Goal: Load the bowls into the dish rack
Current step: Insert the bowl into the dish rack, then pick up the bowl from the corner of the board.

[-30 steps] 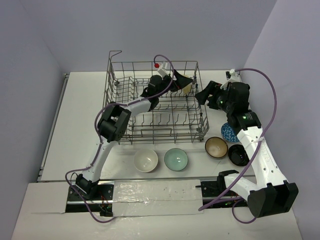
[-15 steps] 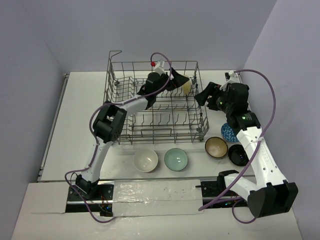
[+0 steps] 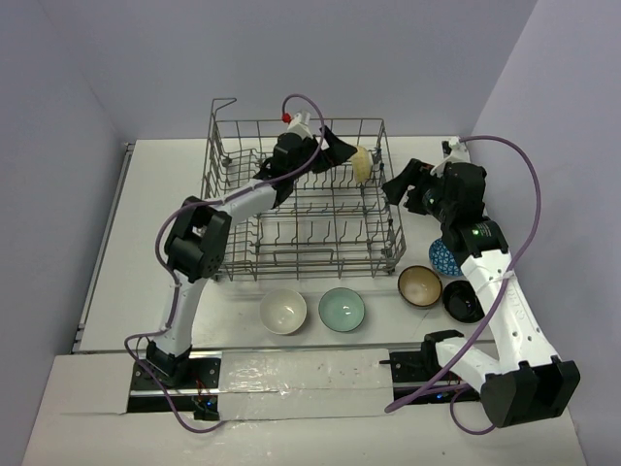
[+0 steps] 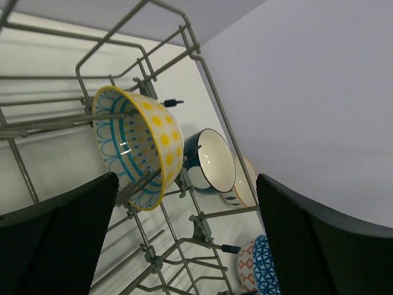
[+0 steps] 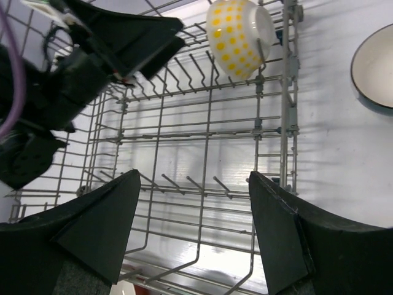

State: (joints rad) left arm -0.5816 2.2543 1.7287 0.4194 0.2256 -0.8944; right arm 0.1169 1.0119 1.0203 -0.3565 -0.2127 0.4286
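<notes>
Bowls were the job, and one of them, a cream bowl with yellow spots point(image 3: 361, 163), sat inside the dish rack point(image 3: 223, 180). It was tipped on edge among the tines, in the corner just ahead of the left hand point(image 3: 340, 152). That hand reached in over the rack. Its fingers were spread wide and nothing was between them, so we judged the spotted bowl placed and let go.

The right hand point(image 3: 400, 183) hung outside the rack, just beside the wall nearest that bowl. It was also spread and carried nothing.

We saw no other bowl in the rack. Five of those on the bench point(image 3: 146, 243) waited back toward the arm bases from both hands:
- A white bowl point(image 3: 283, 313) and a pale green bowl point(image 3: 342, 310) stood side by side.
- A tan bowl point(image 3: 419, 285) and a black bowl point(image 3: 463, 302) stood nearer the right arm.
- A blue patterned bowl point(image 3: 442, 256) was partly hidden under the right arm.

The left wrist view showed a dark blue bowl with a cream inside point(image 4: 212, 161) beyond the rack wall, past the spotted bowl.

In our judgement most of the loading was not yet done. The next move called for lifting the left hand up out of the wires without nudging the seated bowl. After that, either hand would need to come down over a bench bowl and take it by the rim.
</notes>
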